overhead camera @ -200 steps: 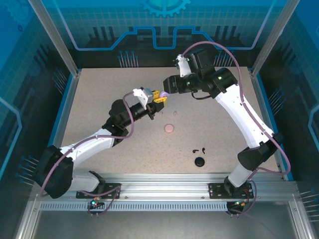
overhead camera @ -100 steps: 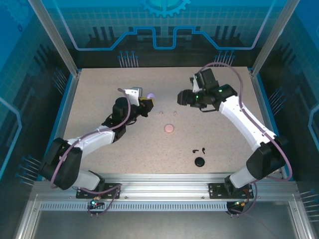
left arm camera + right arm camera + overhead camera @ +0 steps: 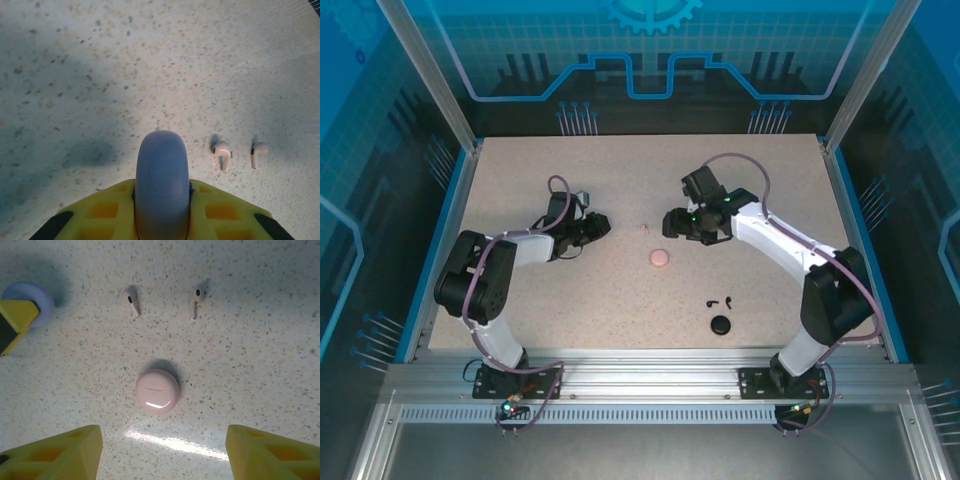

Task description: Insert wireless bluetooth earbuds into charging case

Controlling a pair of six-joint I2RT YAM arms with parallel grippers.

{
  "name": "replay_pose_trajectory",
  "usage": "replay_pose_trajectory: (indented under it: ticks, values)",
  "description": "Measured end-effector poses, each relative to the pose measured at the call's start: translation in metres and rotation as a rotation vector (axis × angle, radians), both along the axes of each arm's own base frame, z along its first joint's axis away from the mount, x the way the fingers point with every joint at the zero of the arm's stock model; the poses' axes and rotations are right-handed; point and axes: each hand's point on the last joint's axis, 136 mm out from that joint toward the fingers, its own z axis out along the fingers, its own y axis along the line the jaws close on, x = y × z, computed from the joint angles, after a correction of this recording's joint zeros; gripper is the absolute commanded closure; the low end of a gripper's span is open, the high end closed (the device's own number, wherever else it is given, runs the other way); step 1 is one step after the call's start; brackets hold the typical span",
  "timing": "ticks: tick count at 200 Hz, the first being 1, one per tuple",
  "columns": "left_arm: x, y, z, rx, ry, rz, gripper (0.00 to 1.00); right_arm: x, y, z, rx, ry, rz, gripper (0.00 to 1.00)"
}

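— On the bench (image 3: pixel 520 300), how many things do you count?

— Three round cases: one pink case (image 3: pixel 157 391), one black case (image 3: pixel 721 324) and one purple case (image 3: pixel 162 170). Then four earbuds: two pale pink earbuds (image 3: pixel 131 300) (image 3: pixel 196 299) side by side, just beyond the pink case, and two black earbuds (image 3: pixel 711 303) (image 3: pixel 730 297) near the black case, on the right front part.

— Is something hard to see?

— Yes. From above I make out one pink earbud; the other I cannot separate from the right gripper (image 3: pixel 670 222). The black earbuds are too small for any detail. The purple case is cut off at the lower edge of the left wrist view, and a yellow finger covers part of it in the right wrist view. Whether it touches the bench I cannot tell.

— And the arms?

— The left arm is folded sharply, elbow to the left, forearm low and pointing to the middle. The left gripper (image 3: pixel 600 226) is clamped on the purple case, one yellow finger (image 3: pixel 107 207) on each side. The right arm reaches from its base up and to the left, wrist bent down. Its yellow fingers (image 3: pixel 60 452) stand wide apart with nothing between them, above the pink case and apart from it.
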Motion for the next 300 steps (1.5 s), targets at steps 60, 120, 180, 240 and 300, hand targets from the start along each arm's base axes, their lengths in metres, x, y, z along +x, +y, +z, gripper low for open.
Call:
replay_pose_trajectory:
  ticks: [60,120,180,240,300]
  values:
    - [-0.001,0.031,-0.021,0.003,0.126,0.077,0.56,-0.004,0.009,-0.031,-0.065,0.05,-0.003,0.3]
    - [0.008,0.051,-0.018,0.037,0.156,0.117,0.24,0.0,0.008,-0.033,-0.098,0.04,-0.039,0.23]
    - [0.018,0.072,0.032,0.131,0.071,0.158,0.01,-0.003,-0.005,-0.033,-0.171,0.031,-0.069,0.0]
    - [0.023,0.089,0.113,0.176,-0.134,0.236,0.01,-0.004,-0.01,-0.028,-0.2,0.032,-0.098,0.0]
    - [0.012,0.113,0.139,0.191,-0.265,0.38,0.01,-0.003,0.021,-0.049,-0.213,0.088,-0.077,0.02]
